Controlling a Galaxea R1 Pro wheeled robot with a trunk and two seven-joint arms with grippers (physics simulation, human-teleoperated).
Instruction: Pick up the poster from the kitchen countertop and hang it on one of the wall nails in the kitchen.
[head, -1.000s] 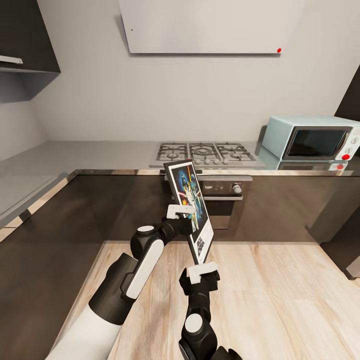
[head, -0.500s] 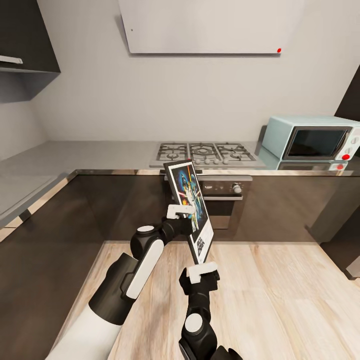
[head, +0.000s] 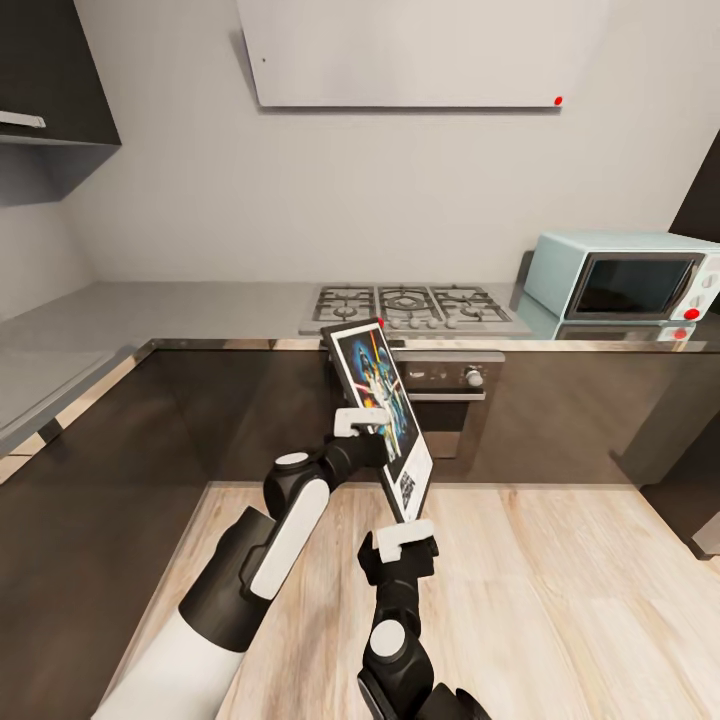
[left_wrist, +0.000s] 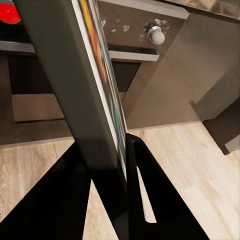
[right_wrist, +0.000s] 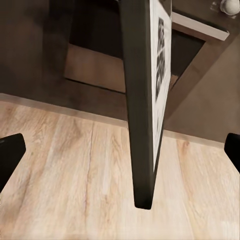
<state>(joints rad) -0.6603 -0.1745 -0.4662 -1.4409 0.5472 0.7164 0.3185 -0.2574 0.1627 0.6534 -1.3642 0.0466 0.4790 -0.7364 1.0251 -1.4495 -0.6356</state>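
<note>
So at that point I had the poster (head: 378, 410) up in the air at the center of the head view, tilted back, in front of the dark cabinet fronts and the oven (head: 447, 400), its top end just above the edge of the kitchen countertop (head: 200, 305). My left gripper (head: 362, 424) was clamped on the poster's left edge about halfway up; in the left wrist view the two black fingers (left_wrist: 145, 185) sat tight on either side of the frame edge (left_wrist: 95, 100), artwork side facing right. My right gripper (head: 404, 538) sat just under the poster's bottom corner, and in the right wrist view its fingertips (right_wrist: 10, 150) were way out at the frame's side edges, spread wide, with the poster's lower corner (right_wrist: 142, 125) hanging between them and not touching either one. Wood floor (head: 560, 600) was underneath. Over at the right of the head view the light blue microwave (head: 625, 278) stood on the counter, the gas hob (head: 405, 305) sat mid-frame, and a pale panel (head: 410, 50) hung on the wall at top.
</note>
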